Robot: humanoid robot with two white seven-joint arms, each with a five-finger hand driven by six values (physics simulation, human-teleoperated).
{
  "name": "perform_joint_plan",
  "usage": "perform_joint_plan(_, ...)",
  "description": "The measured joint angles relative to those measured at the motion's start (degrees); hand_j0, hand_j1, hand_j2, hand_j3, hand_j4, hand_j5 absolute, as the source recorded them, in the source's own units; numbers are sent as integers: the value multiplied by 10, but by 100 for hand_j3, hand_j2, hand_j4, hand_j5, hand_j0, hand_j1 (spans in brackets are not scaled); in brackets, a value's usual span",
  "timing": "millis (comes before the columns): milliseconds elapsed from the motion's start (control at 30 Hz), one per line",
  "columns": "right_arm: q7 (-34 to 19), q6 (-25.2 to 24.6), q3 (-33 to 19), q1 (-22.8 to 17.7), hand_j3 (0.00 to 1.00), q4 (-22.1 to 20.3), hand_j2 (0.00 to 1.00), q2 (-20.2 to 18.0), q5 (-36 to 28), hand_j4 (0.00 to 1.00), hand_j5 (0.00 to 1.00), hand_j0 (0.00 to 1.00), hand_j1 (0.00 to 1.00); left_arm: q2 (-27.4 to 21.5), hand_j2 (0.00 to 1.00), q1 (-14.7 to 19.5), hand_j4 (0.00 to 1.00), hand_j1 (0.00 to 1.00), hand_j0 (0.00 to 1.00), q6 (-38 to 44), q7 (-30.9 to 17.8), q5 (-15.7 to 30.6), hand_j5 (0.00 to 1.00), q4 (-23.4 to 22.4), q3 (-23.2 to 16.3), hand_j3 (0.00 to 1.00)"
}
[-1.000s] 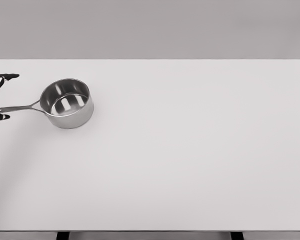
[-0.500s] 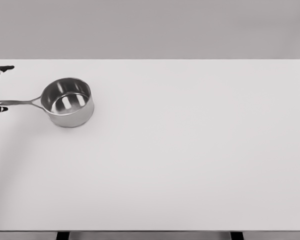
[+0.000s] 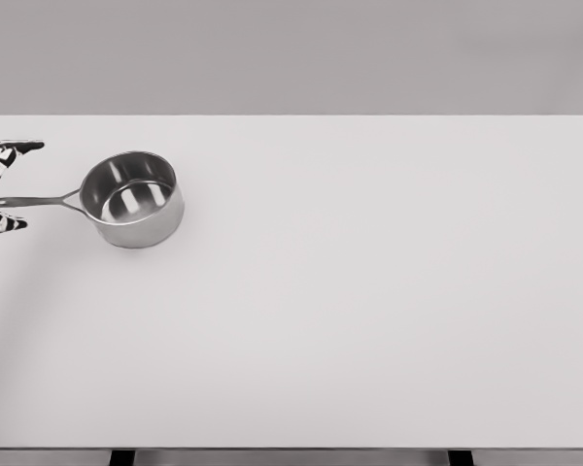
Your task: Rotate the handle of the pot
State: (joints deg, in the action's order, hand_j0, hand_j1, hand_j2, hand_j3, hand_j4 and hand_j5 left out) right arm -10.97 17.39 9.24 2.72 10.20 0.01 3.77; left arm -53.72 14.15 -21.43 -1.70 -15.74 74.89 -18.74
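A shiny steel pot (image 3: 132, 199) stands upright on the white table (image 3: 350, 291) at the far left. Its thin handle (image 3: 36, 202) points left, almost level, towards the picture's edge. My left hand (image 3: 4, 184) shows only partly at that edge: one dark-tipped finger (image 3: 15, 149) lies above the handle's end and another (image 3: 2, 223) below it, spread apart. Neither finger touches the handle. The rest of the hand is cut off by the frame. The right arm is out of sight.
The table's far edge (image 3: 291, 116) runs behind the pot, with a grey wall beyond. Two dark table legs (image 3: 122, 456) show under the front edge.
The pot's handle has swung from pointing down-left to nearly straight left. The left hand's fingers pulled back towards the edge, then came in again around the handle's end.
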Motion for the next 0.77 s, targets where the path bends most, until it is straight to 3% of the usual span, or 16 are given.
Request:
perform_joint_plan(200,0,0,0,0,100,0,100,0,0,100,100,100,100,-66,100,-25,100,100,100,-9,1,56,100,68,6,100)
perform_joint_plan(333,0,0,0,0,100,0,100,0,0,100,100,100,100,-108,100,-29,100,100,100,-11,1,127,100,176,28,100)
perform_joint_plan(400,0,0,0,0,100,0,100,0,0,100,100,100,100,-114,100,-21,100,100,100,-53,-1,159,100,218,40,100)
perform_joint_plan(500,0,0,0,0,100,0,100,0,0,100,100,100,100,-97,100,-22,100,100,100,-105,-3,180,100,247,41,100)
perform_joint_plan(567,0,0,0,0,100,0,100,0,0,100,100,100,100,-74,100,-2,100,100,100,-120,-4,186,100,255,24,100)
perform_joint_plan(667,0,0,0,0,100,0,100,0,0,100,100,100,100,-27,100,62,100,100,100,-130,-3,189,100,260,-47,100)
perform_joint_plan(767,0,0,0,0,100,0,100,0,0,100,100,100,100,6,100,68,100,100,100,-134,-2,186,100,262,-103,100)
